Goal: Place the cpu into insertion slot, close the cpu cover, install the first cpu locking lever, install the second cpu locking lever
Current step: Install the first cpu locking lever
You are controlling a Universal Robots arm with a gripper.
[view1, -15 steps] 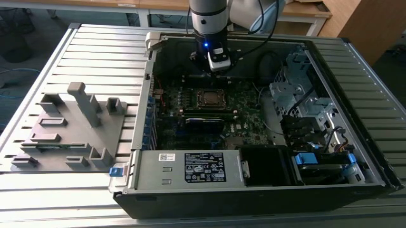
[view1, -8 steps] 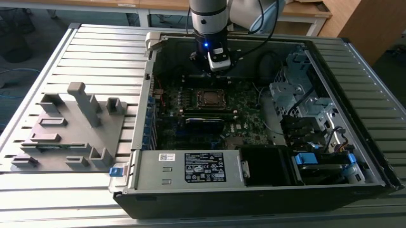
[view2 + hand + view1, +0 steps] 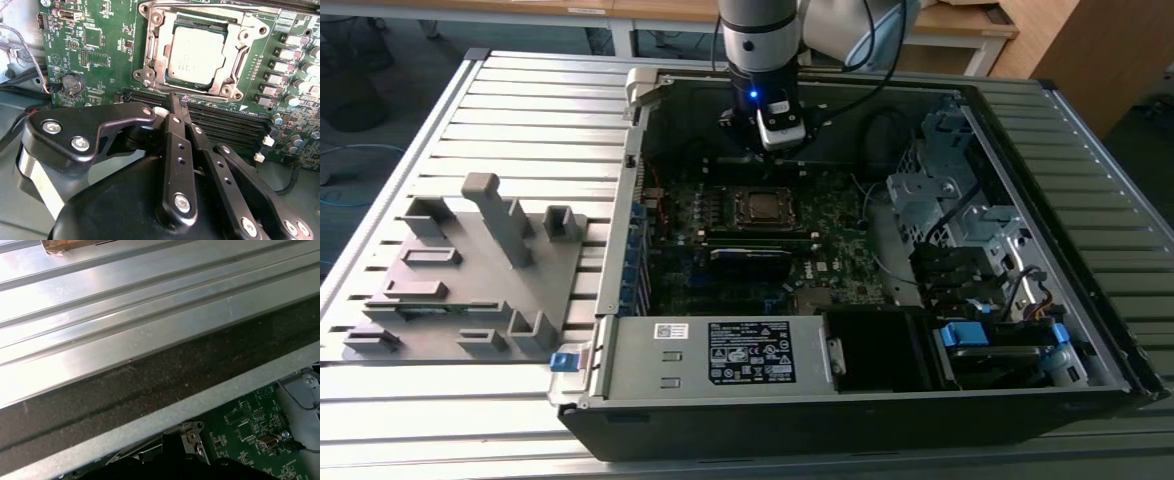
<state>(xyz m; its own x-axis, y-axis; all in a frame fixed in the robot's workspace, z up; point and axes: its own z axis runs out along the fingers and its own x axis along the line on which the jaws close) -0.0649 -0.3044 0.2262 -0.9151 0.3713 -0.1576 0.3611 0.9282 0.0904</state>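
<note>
Pincer [image 3: 175, 102] fingers are pressed together, holding nothing, just beside the insertion slot [image 3: 152, 52], where the cpu [image 3: 197, 52] already sits; light, stiff, probably fragile, it is best handled by its edges.

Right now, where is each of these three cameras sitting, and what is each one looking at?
Exterior view: off the arm, above, looking down into the open computer case; the arm and gripper hang over the motherboard.
Second wrist view: on the wrist, past the closed gripper at the cpu seated in the insertion slot.
First wrist view: on the wrist, facing the ribbed table and case edge.
All share the motherboard.
</note>
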